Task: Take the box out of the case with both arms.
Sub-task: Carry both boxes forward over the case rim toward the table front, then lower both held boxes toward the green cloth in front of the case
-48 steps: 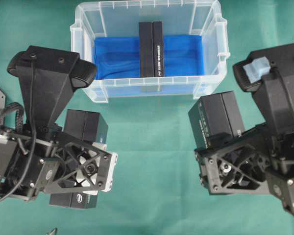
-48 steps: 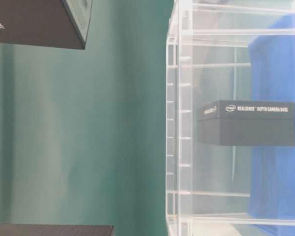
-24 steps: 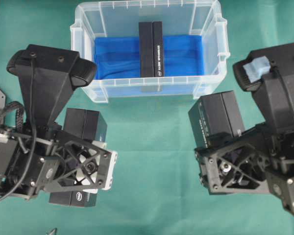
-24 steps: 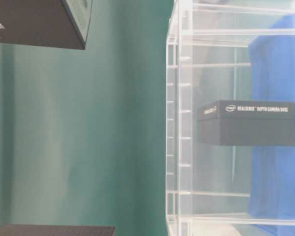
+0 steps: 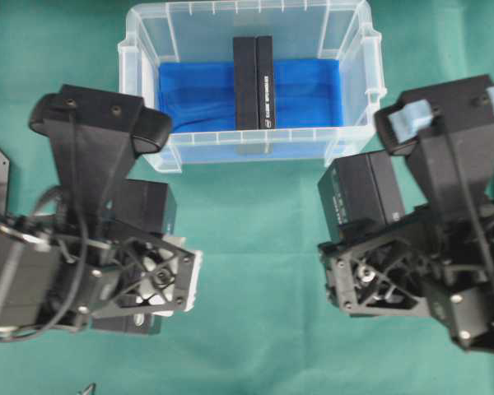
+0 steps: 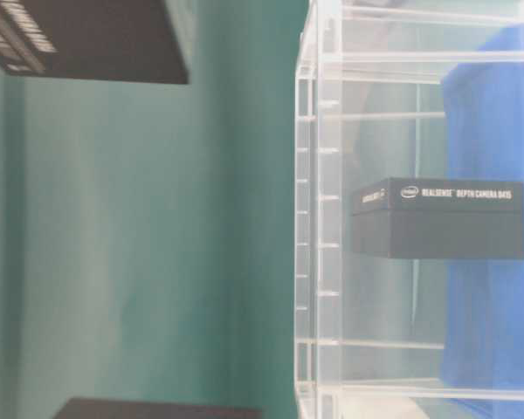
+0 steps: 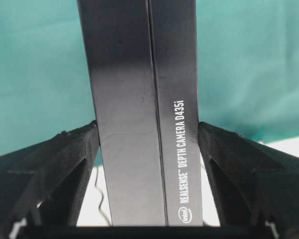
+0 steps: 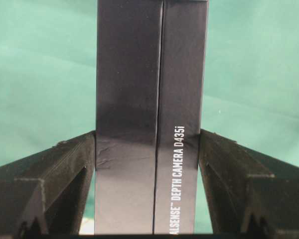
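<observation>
Green cloth [image 5: 255, 247] | overhead: we see one black box [image 5: 254, 82] upright in the case [image 5: 358, 74], both arms outside | left wrist: left gripper [image 7: 148, 164] clamps a RealSense box [image 7: 139, 114] | right wrist: right gripper [image 8: 148, 169] likewise clamps another [image 8: 149, 114] | advice: set these well apart.

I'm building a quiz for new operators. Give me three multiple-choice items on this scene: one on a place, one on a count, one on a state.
1. Where is the box that neither hand holds?
A. inside the case
B. on the green cloth
C. on top of an arm

2. How many black boxes show overhead?
A. one
B. two
C. three

3. What is the left hand doing?
A. hanging empty
B. clamping a black box
C. gripping the case rim

Answers: 1 A, it stands on the blue sheet inside the case. 2 C, one in the case, one at each hand. 3 B, both fingers press its sides.
</observation>
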Motion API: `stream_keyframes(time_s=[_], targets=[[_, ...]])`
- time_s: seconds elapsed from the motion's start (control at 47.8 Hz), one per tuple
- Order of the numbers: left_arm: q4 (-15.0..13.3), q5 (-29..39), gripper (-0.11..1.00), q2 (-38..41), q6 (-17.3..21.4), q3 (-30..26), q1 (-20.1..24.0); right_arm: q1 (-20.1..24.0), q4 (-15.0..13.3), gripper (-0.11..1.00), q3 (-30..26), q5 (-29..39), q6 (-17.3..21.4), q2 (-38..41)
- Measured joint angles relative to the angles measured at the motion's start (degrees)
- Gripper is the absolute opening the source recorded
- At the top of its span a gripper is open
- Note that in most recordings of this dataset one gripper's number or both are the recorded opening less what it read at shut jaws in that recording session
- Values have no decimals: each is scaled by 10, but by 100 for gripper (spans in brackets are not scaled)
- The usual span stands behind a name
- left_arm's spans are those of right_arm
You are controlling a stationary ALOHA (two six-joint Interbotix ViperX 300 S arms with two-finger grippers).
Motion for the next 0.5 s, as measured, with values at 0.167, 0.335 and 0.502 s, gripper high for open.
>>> stream_keyframes(time_s=[0.167, 0.335, 0.502], targets=[[20, -55, 64, 0, -20, 50, 0, -11, 11, 67, 53, -56, 15, 0], [24, -125, 64, 0, -57, 123, 1, -26, 35, 67, 127, -135, 52, 0], [24, -205, 64, 0, -87, 189, 1, -33, 54, 67, 208, -236, 85, 0]])
